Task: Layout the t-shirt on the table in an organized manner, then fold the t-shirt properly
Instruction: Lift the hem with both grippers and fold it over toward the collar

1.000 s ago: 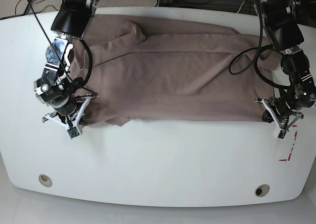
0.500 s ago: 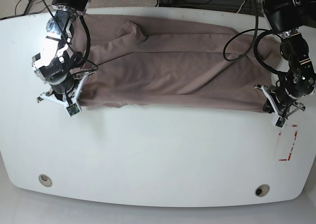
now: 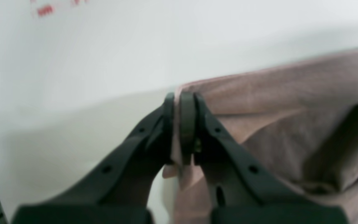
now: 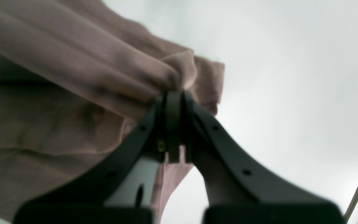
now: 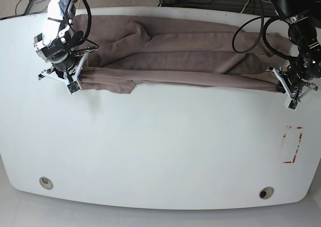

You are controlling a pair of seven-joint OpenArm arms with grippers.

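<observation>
Both my arms reach over the far half of the table [image 5: 160, 152], wrists bent down toward the cloth. My right gripper [image 5: 80, 79], on the left side of the base view, has its jaws pressed together on a bunched edge of the t-shirt [image 5: 175, 61]; the right wrist view shows folds of mauve fabric gathered at my fingertips [image 4: 173, 105] and a strip trailing down between the jaws. My left gripper [image 5: 283, 84], on the right side of the base view, is likewise clamped on the shirt's opposite end, where the left wrist view shows a thin layer of cloth pinched at the fingertips [image 3: 186, 105] with the hem running off to the side.

The t-shirt lies stretched between my two grippers in a long band across the back of the table, its near edge rolled into a ridge. A red tape rectangle [image 5: 292, 144] marks the table near my left gripper. No readable writing shows anywhere.
</observation>
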